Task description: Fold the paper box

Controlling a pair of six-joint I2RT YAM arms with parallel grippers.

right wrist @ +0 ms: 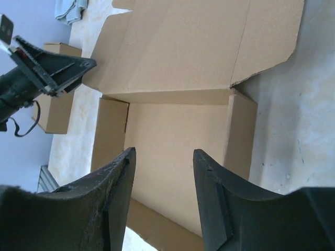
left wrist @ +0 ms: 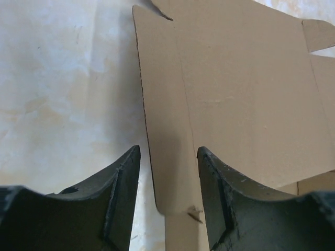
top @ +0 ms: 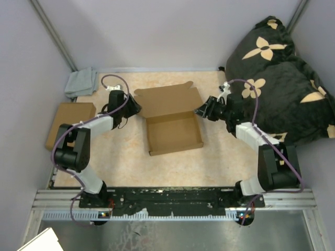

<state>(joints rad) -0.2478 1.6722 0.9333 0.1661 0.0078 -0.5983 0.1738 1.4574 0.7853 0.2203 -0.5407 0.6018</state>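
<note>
The brown paper box (top: 172,132) lies mid-table as a shallow tray with its walls up and its lid (top: 167,99) open flat behind. My left gripper (top: 135,107) is open at the lid's left edge; in the left wrist view (left wrist: 168,157) the lid's side flap (left wrist: 167,130) lies between the fingers, untouched. My right gripper (top: 200,111) is open just off the box's right rear corner; in the right wrist view (right wrist: 162,157) it hovers over the tray floor (right wrist: 172,151), holding nothing.
A closed brown cardboard box (top: 68,121) lies at the left table edge. A grey cloth (top: 81,82) sits at the back left corner. A black floral cushion (top: 282,78) fills the right side. A metal rail (top: 172,198) runs along the near edge.
</note>
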